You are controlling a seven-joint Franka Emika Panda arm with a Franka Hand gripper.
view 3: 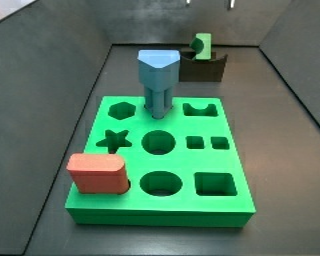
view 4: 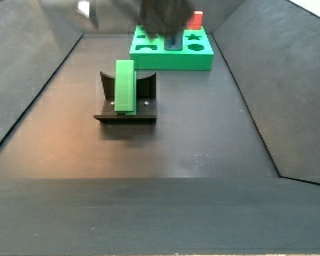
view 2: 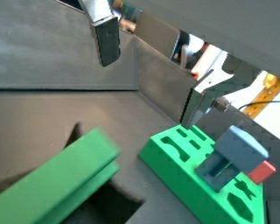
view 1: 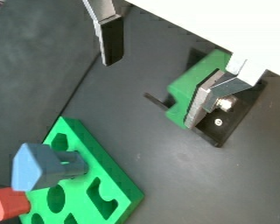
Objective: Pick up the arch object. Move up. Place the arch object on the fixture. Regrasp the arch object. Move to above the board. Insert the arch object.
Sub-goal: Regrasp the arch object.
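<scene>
One arch object (view 4: 124, 84) rests on the fixture (view 4: 127, 113); pincer (view 1: 166, 48) apart, empty.

gripper (view 1: 166, 48) | jaws' spacing unclear | board (view 4: 190, 62) top edge cropped

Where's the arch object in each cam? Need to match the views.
Wrist view: arch object stands on the fixture, beyond the open, empty gripper.
Wrist view: arch object close up, beside the board.
Side view: arch object at the far end, on the fixture.
Side view: arch object mid-floor, upright on the fixture.
Shared landmark: the board.
</scene>
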